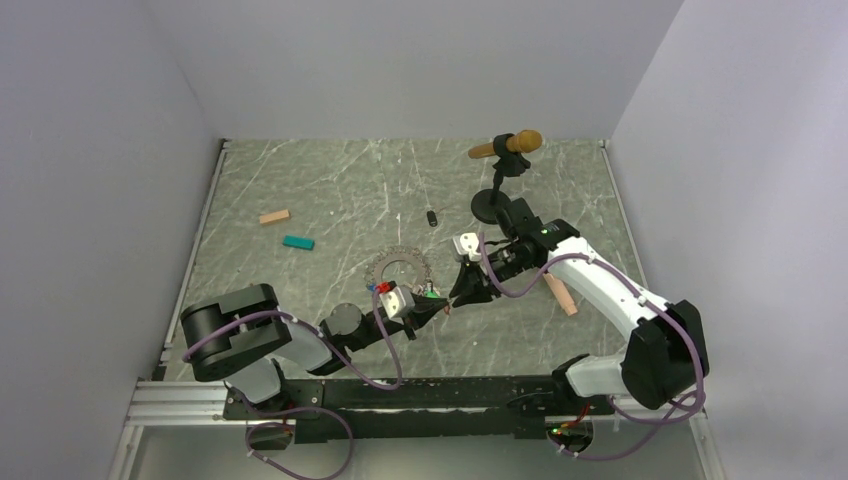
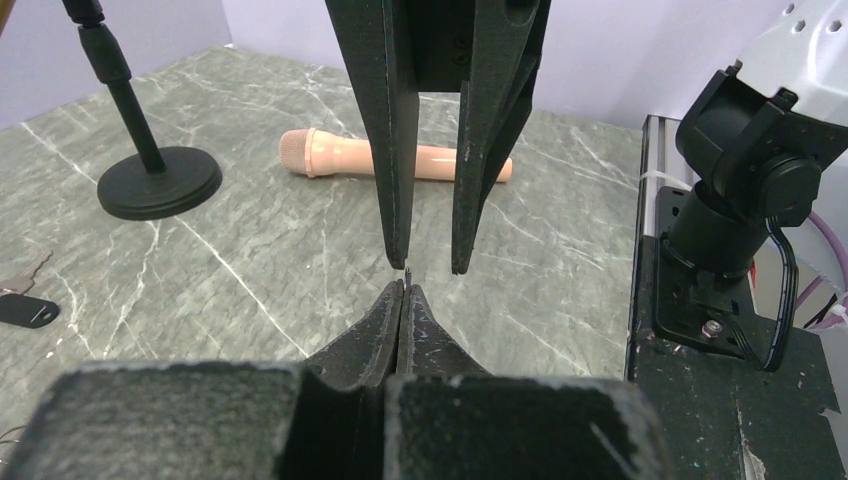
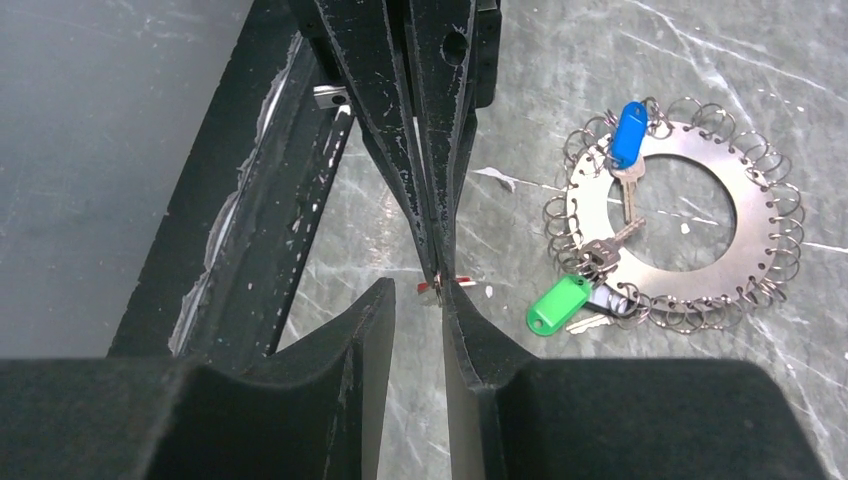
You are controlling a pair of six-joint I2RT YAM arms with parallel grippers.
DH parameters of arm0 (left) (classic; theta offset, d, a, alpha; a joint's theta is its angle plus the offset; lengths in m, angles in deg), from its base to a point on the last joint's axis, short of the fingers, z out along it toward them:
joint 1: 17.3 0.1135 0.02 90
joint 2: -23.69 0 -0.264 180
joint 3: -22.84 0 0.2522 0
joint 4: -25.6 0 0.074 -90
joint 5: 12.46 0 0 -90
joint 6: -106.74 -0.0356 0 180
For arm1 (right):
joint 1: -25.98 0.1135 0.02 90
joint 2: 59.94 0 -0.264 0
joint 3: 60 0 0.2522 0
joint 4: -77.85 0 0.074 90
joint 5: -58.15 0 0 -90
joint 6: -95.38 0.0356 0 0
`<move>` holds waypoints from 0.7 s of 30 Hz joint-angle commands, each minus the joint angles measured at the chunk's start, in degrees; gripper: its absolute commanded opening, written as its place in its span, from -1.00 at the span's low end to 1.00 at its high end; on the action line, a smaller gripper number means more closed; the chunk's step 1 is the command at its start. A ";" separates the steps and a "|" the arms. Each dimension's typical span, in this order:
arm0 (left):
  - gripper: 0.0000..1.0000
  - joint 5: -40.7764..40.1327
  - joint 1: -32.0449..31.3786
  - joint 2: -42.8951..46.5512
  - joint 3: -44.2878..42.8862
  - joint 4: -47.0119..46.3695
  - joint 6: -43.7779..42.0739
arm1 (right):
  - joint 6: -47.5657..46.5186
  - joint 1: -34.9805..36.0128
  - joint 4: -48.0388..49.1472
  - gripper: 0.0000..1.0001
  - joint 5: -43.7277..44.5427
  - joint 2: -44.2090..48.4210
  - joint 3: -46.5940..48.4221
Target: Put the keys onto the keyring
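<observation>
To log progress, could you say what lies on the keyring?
On the keyring: a blue-tagged key and a green-tagged key at its edge; a dark tag is partly covered.

What we cannot make out
The left gripper (image 3: pixel 436 272) pinches a red-edged sliver (image 3: pixel 462 283) too small for us to name; a key (image 2: pixel 22 275) runs off the frame's edge.

Dull metal keyring (image 3: pixel 762 225), glossy plastic-tagged keys (image 3: pixel 560 303), marbled matt table (image 3: pixel 700 50).
</observation>
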 commanded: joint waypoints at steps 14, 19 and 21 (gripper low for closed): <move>-1.00 1.03 -0.25 0.68 -0.55 -9.39 1.35 | 0.25 1.16 2.88 -0.63 -0.66 -1.00 -0.78; -1.00 1.08 -0.28 0.88 -0.50 -9.39 1.26 | 0.22 1.16 2.99 -0.64 -0.43 -1.09 -0.97; -1.00 1.09 -0.24 0.87 -0.50 -9.41 1.23 | 0.17 1.14 3.07 -0.65 -0.33 -1.11 -1.01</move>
